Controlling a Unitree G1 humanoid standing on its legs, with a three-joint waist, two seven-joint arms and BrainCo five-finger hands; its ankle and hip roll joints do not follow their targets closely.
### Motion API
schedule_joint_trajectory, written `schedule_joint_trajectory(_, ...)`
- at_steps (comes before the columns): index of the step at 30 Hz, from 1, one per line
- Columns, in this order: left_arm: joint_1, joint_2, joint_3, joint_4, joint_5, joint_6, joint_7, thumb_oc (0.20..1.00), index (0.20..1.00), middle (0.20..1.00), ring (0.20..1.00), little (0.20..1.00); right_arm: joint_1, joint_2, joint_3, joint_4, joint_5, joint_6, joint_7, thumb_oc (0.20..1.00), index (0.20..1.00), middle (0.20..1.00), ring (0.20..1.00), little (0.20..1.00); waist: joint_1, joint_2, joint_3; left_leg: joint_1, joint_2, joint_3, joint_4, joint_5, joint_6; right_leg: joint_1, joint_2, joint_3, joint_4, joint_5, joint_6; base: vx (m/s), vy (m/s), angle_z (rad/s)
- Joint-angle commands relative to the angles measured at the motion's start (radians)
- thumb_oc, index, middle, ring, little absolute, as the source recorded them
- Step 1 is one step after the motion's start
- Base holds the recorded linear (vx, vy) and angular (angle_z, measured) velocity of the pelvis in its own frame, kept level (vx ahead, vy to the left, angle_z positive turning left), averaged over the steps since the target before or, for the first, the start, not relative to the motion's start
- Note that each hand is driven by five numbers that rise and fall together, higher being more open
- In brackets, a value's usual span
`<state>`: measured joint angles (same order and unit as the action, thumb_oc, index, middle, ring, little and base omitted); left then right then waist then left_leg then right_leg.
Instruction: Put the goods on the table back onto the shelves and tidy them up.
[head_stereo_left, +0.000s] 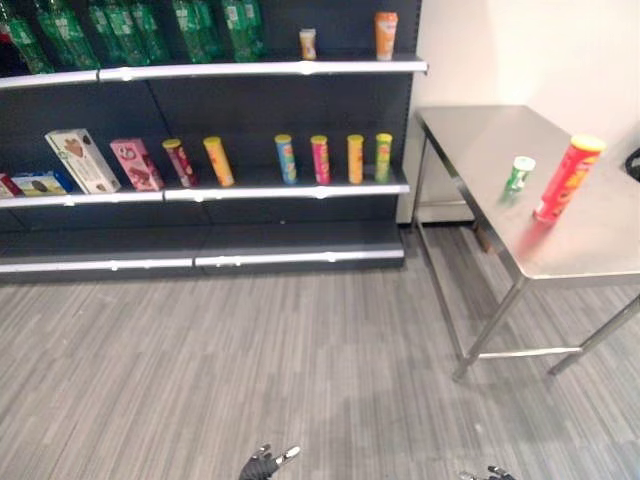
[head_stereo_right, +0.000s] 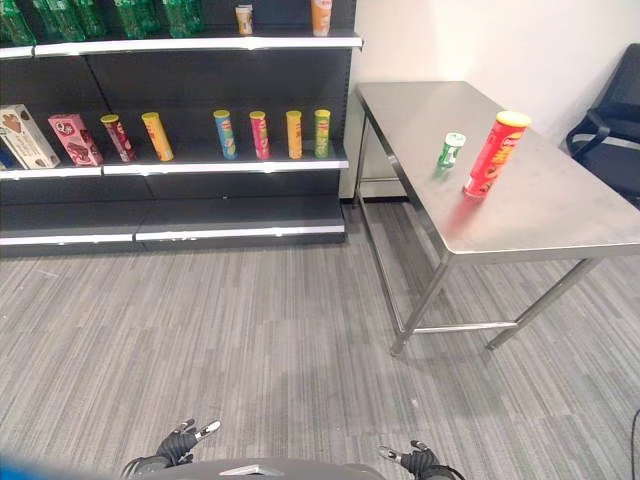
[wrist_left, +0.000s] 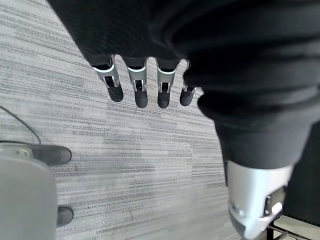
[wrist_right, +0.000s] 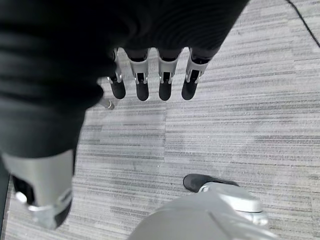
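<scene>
Both hands, left hand (wrist_left: 140, 87) and right hand (wrist_right: 150, 80), are hanging empty with fingers straight above the floor (head_stereo_right: 260, 340); a red can (head_stereo_right: 495, 154) and green bottle (head_stereo_right: 450, 152) are standing on the table (head_stereo_right: 560, 215) beside the shelves (head_stereo_right: 180, 165).

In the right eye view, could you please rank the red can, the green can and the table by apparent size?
Largest to smallest:
table
red can
green can

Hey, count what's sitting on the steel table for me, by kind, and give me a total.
Tall red can: 1
Small green can: 1
Total on the table: 2
</scene>
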<state>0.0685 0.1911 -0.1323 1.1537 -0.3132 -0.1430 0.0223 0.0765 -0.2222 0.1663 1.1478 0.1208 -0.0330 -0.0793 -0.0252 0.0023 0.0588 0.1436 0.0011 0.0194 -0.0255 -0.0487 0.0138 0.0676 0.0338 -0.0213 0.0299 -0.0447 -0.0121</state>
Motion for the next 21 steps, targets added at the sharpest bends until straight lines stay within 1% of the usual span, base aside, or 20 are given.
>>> schedule_joint_trajectory(1, -0.047, 0.013, 0.01, 0.013, -0.017, -0.03, -0.002, 1.0, 1.0, 1.0, 1.0, 1.0, -0.047, -0.015, 0.032, 0.011, 0.014, -0.019, -0.001, 1.0, 1.0, 1.0, 1.0, 1.0, -0.014, -0.06, 0.002, 0.005, 0.031, -0.046, -0.026, -0.022, -0.052, 0.067, -0.104, 0.025, -0.086, 0.002, 0.112, 0.0, 0.0, 0.0)
schedule_joint_trajectory(8, -0.052, 0.016, 0.002, 0.018, 0.02, -0.032, 0.023, 1.0, 1.0, 1.0, 1.0, 1.0, -0.047, -0.014, 0.027, 0.022, 0.023, -0.023, -0.008, 1.0, 1.0, 1.0, 1.0, 1.0, -0.014, -0.061, -0.001, 0.01, 0.031, -0.044, -0.028, -0.024, -0.052, 0.072, -0.105, 0.025, -0.089, 0.002, 0.112, 0.0, 0.0, 0.0)
schedule_joint_trajectory(12, -0.055, 0.017, 0.0, 0.01, 0.015, -0.035, 0.026, 1.0, 1.0, 1.0, 1.0, 1.0, -0.051, -0.015, 0.028, 0.025, 0.021, -0.022, -0.013, 1.0, 1.0, 1.0, 1.0, 1.0, -0.012, -0.059, -0.001, 0.01, 0.029, -0.046, -0.031, -0.021, -0.052, 0.072, -0.107, 0.022, -0.09, 0.001, 0.114, 0.0, 0.0, 0.0)
schedule_joint_trajectory(16, -0.059, 0.014, -0.018, -0.005, 0.026, -0.038, 0.02, 1.0, 1.0, 1.0, 1.0, 1.0, -0.049, -0.015, 0.03, 0.03, 0.018, -0.021, -0.009, 1.0, 1.0, 1.0, 1.0, 1.0, -0.013, -0.057, -0.002, 0.011, 0.028, -0.046, -0.039, -0.02, -0.052, 0.073, -0.109, 0.018, -0.087, 0.0, 0.116, 0.0, 0.0, 0.0)
schedule_joint_trajectory(17, -0.064, 0.015, -0.036, -0.004, 0.057, -0.039, 0.021, 1.0, 1.0, 1.0, 1.0, 1.0, -0.054, -0.015, 0.034, 0.034, 0.013, -0.02, -0.008, 1.0, 1.0, 1.0, 1.0, 1.0, -0.014, -0.056, -0.002, 0.012, 0.026, -0.047, -0.04, -0.02, -0.051, 0.073, -0.11, 0.018, -0.087, 0.001, 0.116, 0.0, 0.0, 0.0)
schedule_joint_trajectory(21, -0.064, 0.018, -0.05, -0.002, 0.078, -0.035, 0.021, 1.0, 1.0, 1.0, 1.0, 1.0, -0.056, -0.017, 0.035, 0.021, 0.015, -0.023, -0.006, 1.0, 1.0, 1.0, 1.0, 1.0, -0.014, -0.054, 0.001, 0.011, 0.024, -0.049, -0.041, -0.021, -0.049, 0.07, -0.113, 0.017, -0.084, 0.001, 0.119, 0.0, 0.005, 0.01)
